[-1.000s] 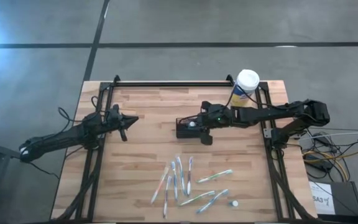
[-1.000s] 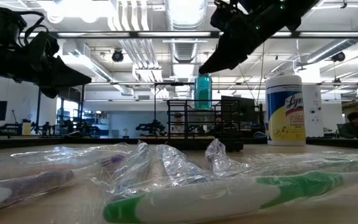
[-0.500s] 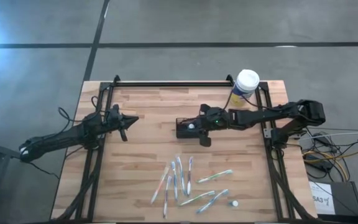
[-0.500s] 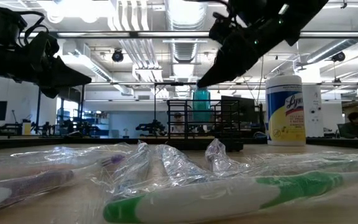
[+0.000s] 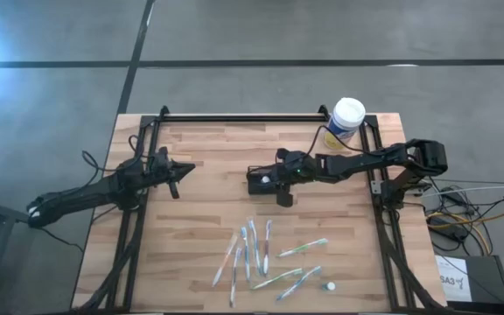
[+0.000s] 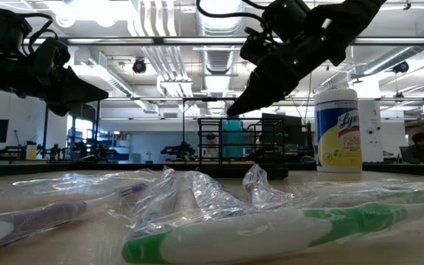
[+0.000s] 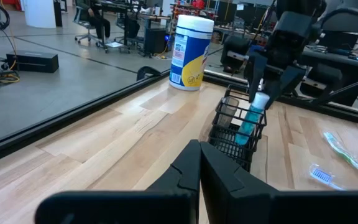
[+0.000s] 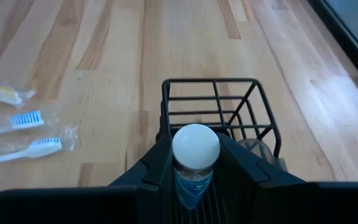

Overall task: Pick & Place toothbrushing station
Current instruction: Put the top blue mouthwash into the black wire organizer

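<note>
At the table's middle, the right gripper clenches a teal white-capped tube upright over the black toothbrushing station, apparently to slot it in, while the left gripper waits pinched shut at the left edge.

the right gripper has come lower with its teal bottle, which now sits down inside the black holder
</note>
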`<action>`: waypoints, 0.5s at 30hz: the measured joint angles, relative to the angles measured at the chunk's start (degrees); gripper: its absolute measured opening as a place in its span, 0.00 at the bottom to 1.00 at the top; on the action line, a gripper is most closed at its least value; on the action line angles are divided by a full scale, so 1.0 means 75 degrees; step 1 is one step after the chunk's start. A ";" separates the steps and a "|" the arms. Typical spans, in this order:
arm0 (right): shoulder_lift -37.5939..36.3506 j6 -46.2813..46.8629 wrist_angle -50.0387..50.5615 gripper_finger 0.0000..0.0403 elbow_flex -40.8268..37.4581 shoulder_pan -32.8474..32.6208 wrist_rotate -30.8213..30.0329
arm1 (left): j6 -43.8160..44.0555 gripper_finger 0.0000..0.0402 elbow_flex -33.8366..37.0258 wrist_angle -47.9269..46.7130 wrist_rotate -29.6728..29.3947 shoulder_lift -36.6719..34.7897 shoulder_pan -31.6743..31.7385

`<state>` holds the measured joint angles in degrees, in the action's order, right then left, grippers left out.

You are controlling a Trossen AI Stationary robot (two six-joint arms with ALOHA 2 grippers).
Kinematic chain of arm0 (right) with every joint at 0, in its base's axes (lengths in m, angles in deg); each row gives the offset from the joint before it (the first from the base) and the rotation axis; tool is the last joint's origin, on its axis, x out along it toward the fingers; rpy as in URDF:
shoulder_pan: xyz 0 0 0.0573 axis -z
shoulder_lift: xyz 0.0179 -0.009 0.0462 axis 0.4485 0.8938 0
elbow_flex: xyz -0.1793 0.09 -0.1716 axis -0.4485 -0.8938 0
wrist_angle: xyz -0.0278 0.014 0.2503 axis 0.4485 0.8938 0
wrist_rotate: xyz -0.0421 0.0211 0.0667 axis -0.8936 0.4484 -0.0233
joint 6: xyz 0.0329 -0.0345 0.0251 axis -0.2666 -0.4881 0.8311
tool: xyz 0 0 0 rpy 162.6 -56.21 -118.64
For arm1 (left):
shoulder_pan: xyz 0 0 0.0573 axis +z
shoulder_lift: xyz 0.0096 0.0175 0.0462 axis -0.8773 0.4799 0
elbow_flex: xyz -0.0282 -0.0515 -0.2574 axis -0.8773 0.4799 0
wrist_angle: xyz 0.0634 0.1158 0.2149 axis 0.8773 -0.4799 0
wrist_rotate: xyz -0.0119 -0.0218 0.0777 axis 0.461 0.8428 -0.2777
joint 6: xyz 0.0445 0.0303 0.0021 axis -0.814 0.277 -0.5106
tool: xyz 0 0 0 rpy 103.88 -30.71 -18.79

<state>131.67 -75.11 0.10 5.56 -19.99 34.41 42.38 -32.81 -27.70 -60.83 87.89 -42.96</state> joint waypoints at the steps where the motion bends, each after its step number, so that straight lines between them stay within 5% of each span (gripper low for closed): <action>1: 0.0003 0.0000 -0.0004 0.21 0.0005 0.0001 -0.0003 | 0.0000 0.02 0.0000 0.0000 0.0000 0.0000 0.0002; 15: -0.0003 0.0029 0.0050 0.21 0.0002 0.0260 0.0321 | 0.0000 0.02 0.0000 0.0003 0.0003 0.0012 0.0000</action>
<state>131.65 -74.89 0.48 5.57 -18.04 36.82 42.38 -32.81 -27.68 -60.81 87.98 -42.96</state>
